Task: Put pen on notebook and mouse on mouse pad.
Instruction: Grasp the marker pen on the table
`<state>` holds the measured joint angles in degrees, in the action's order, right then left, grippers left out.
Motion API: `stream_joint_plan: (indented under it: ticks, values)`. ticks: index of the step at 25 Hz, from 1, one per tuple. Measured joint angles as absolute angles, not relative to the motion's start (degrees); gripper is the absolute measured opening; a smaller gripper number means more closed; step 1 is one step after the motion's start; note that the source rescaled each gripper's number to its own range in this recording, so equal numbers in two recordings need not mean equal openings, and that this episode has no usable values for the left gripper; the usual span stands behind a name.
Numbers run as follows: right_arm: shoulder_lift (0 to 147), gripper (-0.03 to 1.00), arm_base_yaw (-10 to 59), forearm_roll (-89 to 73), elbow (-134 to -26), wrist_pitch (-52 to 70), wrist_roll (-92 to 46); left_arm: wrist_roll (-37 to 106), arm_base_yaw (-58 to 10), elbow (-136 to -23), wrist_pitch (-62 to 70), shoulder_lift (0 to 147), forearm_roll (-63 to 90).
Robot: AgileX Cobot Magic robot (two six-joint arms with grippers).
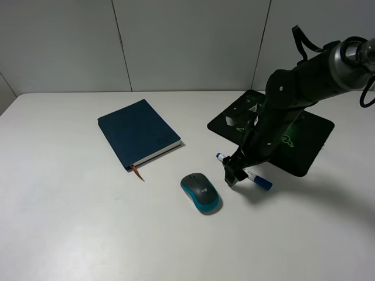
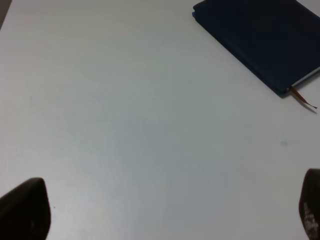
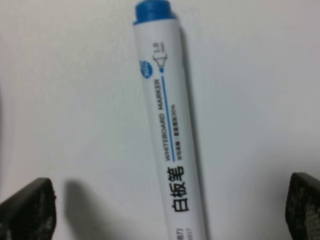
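Mouse: the small computer mouse (image 1: 200, 192), dark grey on top with teal-blue sides, is found nearest the front of the white table (image 1: 70, 222), untouched and off its pad.
Left claw: the left gripper (image 2: 165, 215) is held over bare table, jaws spread wide, nothing between them.
Pen: the short white marker-style pen (image 3: 170, 145) with a blue cap is laid flat just beyond the mouse, just beside the pad's near edge.
Right claw: the right gripper (image 1: 233, 174) hangs low over the barrel, jaws wide, one finger to each side, nothing gripped yet.
Step in hand: picking up the pen is judged current; the barrel should be centred and closed on across its middle, so that it is neither rolled nor tipped.
Notebook: the dark navy hardcover notebook (image 1: 138, 133) with white page edges lies farther back on the left, well apart; the pen is best set mid-cover, away from the edges.
Mouse pad: the large black rectangular mouse pad (image 1: 304, 137) with a green emblem lies farthest, partly hidden by the right arm; its near edge could be snagged.
Open room: bare table is left between pen and notebook; the mouse should be passed above or behind.
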<state>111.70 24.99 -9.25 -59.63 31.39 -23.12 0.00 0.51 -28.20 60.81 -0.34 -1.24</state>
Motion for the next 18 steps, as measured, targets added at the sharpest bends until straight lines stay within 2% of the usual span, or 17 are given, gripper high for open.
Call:
stream_joint_plan:
  ticks: [15,17,18]
  values:
    - [111.77,1.0,24.99,-8.14,-59.63,31.39,-23.25,0.0,0.51,-28.2,60.81,-0.34,-1.24]
    - [111.77,0.93,24.99,-7.83,-59.63,31.39,-23.25,0.0,0.51,-28.2,60.81,-0.34,-1.24]
    - [111.77,0.86,24.99,-7.77,-59.63,31.44,-23.25,0.0,0.51,-28.2,60.81,-0.34,-1.24]
